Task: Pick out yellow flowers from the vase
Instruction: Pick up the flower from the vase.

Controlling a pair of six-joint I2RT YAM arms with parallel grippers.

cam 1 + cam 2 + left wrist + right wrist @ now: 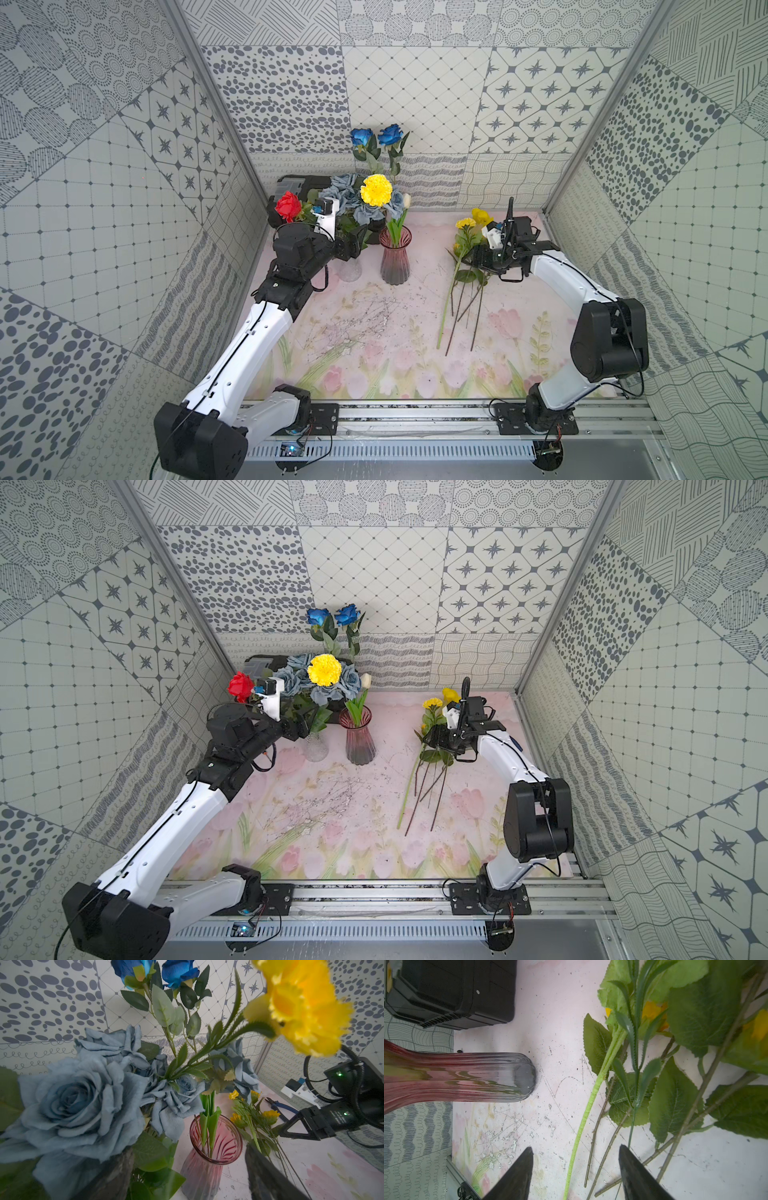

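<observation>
i see my left gripper [359,241] open beside the yellow carnation [376,190], right gripper [576,1147] open over yellow flowers [465,223] lying on the surface [374,324]

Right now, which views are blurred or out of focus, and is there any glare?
Left wrist view: the yellow carnation is blurred close to the lens, the grey-blue rose sharper. Right wrist view: the green stem is crisp, the large leaves softer. Both top views: evenly lit, sharp, no glare.
</observation>
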